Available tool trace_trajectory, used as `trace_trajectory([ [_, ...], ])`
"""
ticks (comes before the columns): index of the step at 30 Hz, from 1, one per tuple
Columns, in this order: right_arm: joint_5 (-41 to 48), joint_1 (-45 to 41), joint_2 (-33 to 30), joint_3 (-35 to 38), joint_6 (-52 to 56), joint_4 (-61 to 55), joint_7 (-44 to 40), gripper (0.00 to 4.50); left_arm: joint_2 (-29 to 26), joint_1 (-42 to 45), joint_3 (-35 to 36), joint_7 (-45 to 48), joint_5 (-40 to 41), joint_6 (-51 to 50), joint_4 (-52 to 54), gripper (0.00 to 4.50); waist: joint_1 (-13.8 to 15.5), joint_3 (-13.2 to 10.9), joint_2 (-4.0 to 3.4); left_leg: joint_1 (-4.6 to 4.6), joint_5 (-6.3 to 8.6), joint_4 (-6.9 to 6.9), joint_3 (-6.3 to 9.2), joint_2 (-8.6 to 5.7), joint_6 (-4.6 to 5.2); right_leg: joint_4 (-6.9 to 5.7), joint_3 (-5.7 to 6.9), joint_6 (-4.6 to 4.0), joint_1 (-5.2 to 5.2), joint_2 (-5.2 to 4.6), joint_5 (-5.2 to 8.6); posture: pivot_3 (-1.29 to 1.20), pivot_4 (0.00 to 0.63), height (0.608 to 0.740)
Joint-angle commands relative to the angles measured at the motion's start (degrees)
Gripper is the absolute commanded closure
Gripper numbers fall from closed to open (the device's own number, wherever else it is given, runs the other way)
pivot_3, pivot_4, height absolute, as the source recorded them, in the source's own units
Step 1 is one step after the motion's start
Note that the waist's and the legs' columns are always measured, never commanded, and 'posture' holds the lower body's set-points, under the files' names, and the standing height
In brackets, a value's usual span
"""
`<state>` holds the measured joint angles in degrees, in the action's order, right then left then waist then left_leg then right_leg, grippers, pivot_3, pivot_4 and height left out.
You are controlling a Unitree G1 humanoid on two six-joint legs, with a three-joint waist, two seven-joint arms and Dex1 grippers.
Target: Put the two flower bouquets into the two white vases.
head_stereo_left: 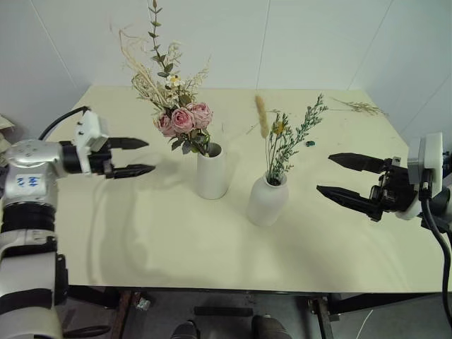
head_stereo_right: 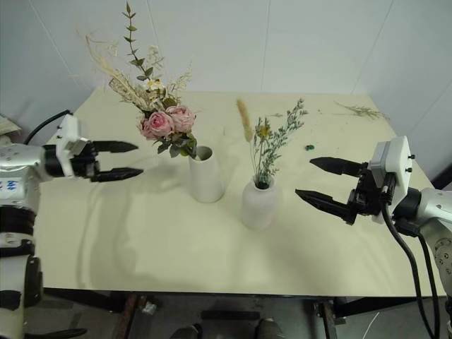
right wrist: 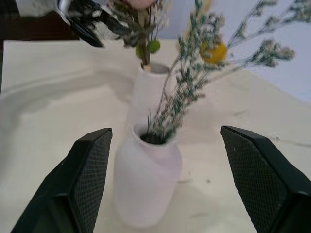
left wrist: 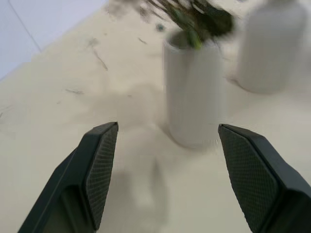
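Right hand (head_stereo_left: pixel 340 174), nearest on the R side, fingers spread wide, nothing between them, pointing in toward the vases but well apart from them. Left hand (head_stereo_left: pixel 135 157) on the L side, also released w/ fingers apart, empty, aimed at the cylinder vase, near but not touching.

Mid-desk: rounded narrow-neck white vase (head_stereo_left: pixel 268 200) stands upright, holding the slim bouquet (head_stereo_left: pixel 284 141) — green sprigs, yellow flower, tan grass spike rising out of the neck. Just beside it, to its L and a bit farther back, the straight cylinder vase (head_stereo_left: pixel 212 171), upright, w/ the pink rose bouquet (head_stereo_left: pixel 178 106) in its mouth; roses sit low at the rim, beige dried grasses and a leafy stem lean up and L. The two vases are close but not touching.

Farther back on the pale desk (head_stereo_left: pixel 162 240): small dark scrap (head_stereo_left: pixel 310 143) past the slim bouquet, and loose dried twigs (head_stereo_left: pixel 361 106) near the far R corner.
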<state>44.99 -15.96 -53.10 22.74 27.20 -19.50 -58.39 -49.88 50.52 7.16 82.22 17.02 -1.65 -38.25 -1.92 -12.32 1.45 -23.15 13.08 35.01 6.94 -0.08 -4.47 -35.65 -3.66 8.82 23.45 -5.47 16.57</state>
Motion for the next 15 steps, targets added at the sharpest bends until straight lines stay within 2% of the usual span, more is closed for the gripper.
trace_trajectory([
  [1,-1.0,-1.9,-1.9,1.3,-2.6,2.4,-3.4,0.73,-2.5,-4.1,2.9,4.5,5.6,-5.7,7.8,0.98,0.1,0.0,0.0,0.0,0.0,0.01,0.0,0.01,0.0,-0.02,0.0,-0.01,0.01,0.0,0.01,0.0,0.15,0.74],
  [5,-4.5,-1.7,-2.4,-0.6,-5.4,6.6,-6.9,0.73,-6.2,-14.8,8.8,3.4,11.4,-13.1,22.0,0.98,0.1,0.0,0.02,-0.01,0.0,0.04,0.01,0.04,0.0,-0.04,0.0,-0.02,0.0,0.0,0.01,0.0,0.15,0.74],
  [15,-10.1,-6.5,-2.0,-4.3,-10.8,16.9,-11.7,0.73,-4.2,-26.0,14.6,-6.2,16.6,-18.8,37.0,0.98,0.2,0.0,-0.02,0.05,0.0,0.05,-0.01,0.04,-0.01,-0.05,0.0,-0.07,-0.02,0.0,0.02,0.0,0.15,0.74],
])
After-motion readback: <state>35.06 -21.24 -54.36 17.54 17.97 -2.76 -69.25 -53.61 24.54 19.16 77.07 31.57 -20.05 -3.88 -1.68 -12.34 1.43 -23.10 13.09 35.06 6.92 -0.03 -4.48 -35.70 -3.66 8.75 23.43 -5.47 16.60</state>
